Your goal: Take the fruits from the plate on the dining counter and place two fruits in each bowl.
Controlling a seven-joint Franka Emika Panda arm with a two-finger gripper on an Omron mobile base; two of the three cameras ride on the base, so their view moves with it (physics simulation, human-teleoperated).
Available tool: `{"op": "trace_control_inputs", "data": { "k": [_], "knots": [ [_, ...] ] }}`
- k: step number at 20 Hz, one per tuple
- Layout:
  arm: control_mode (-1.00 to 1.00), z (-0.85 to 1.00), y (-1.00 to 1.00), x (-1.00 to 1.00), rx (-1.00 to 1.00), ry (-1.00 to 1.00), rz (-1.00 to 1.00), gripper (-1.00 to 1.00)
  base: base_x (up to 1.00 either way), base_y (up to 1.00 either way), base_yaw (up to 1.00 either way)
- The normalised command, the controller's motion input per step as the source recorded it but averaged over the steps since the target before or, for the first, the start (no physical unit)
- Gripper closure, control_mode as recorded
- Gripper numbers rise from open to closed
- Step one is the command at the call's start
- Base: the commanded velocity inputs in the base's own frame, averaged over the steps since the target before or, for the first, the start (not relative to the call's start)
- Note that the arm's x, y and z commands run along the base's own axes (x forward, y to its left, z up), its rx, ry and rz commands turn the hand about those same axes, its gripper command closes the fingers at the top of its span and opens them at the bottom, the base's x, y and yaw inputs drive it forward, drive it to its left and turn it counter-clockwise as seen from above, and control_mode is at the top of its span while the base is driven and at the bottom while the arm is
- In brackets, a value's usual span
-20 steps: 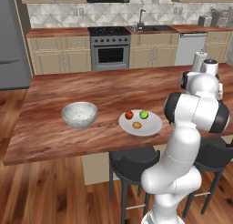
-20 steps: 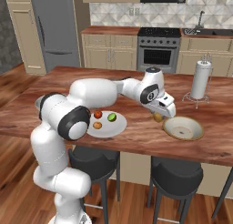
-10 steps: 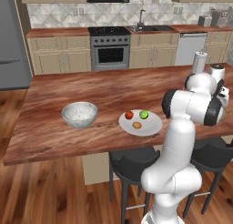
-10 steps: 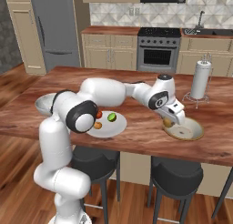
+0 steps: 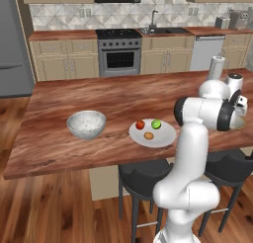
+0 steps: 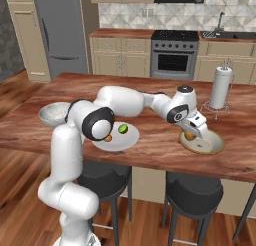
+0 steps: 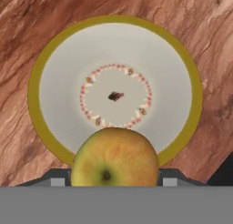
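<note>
My gripper (image 6: 193, 131) hangs just above the pale beige bowl (image 6: 212, 146), shut on the yellow-green fruit (image 6: 188, 135). In the hand view that fruit (image 7: 114, 157) sits between the fingertips of the gripper (image 7: 113, 180), and the bowl (image 7: 59, 95) lies right below with nothing inside. The white plate (image 5: 163, 137) on the dining counter (image 5: 99, 96) carries the red fruit (image 5: 140, 124), the bright green fruit (image 5: 156, 124) and the orange fruit (image 5: 148, 136). To its left stands the grey speckled bowl (image 5: 86, 124). From the left base camera the gripper (image 5: 240, 105) is mostly hidden behind the arm.
A paper towel holder (image 6: 220, 87) stands on the counter just behind the beige bowl. Dark stools (image 6: 194, 192) are tucked under the counter's near edge. Stove and cabinets line the far wall.
The arm has swung right, away from the plate, carrying the yellow-green fruit, and has come down over the beige bowl. The grip has not changed.
</note>
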Motion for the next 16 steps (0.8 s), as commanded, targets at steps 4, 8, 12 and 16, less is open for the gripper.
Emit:
{"op": "trace_control_inputs", "data": {
  "k": [4, 8, 12, 16],
  "knots": [
    [-1.00, -0.28, -0.08, 0.36, 0.00, 0.00, 0.02, 1.00, 0.00, 0.00, 0.00],
    [-1.00, -0.42, -0.04, 0.34, 0.00, 0.00, 0.03, 1.00, 0.00, 0.00, 0.00],
    [-1.00, -0.40, -0.09, 0.26, 0.00, 0.00, 0.01, 1.00, 0.00, 0.00, 0.00],
    [-1.00, -0.05, -0.26, 0.35, 0.02, 0.00, 0.01, -1.00, 0.00, 0.00, 0.00]
  ]
}}
